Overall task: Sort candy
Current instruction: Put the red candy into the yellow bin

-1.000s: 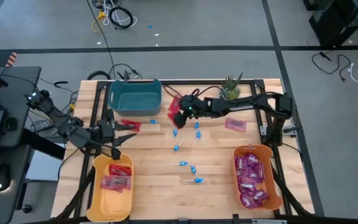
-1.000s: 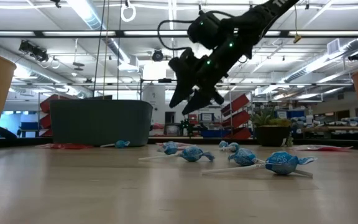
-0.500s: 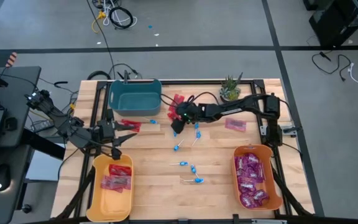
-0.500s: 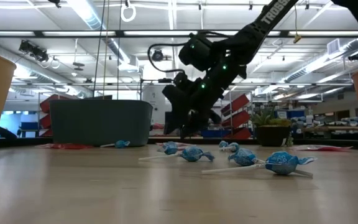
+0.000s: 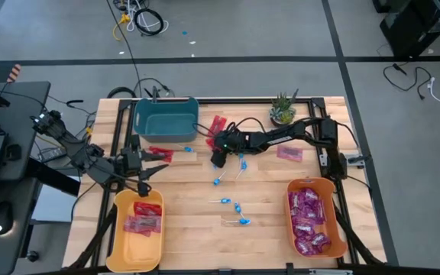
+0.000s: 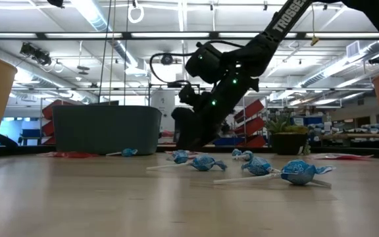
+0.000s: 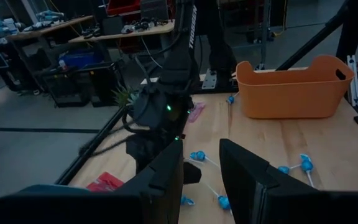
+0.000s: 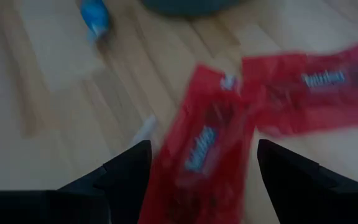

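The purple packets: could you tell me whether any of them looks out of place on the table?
No: the purple packets are all gathered in the orange bin.

Three bins (image 5: 136,116), one plant (image 5: 283,111), about eight blue lollipops (image 5: 244,221), many purple packets (image 5: 308,221)

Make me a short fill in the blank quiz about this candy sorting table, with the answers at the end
1. The purple packets lie in the ___ bin.
2. The yellow bin holds ___ packets.
3. The loose lollipops on the table are ___.
4. The right gripper is open over a ___ packet.

Answers: orange; red; blue; red
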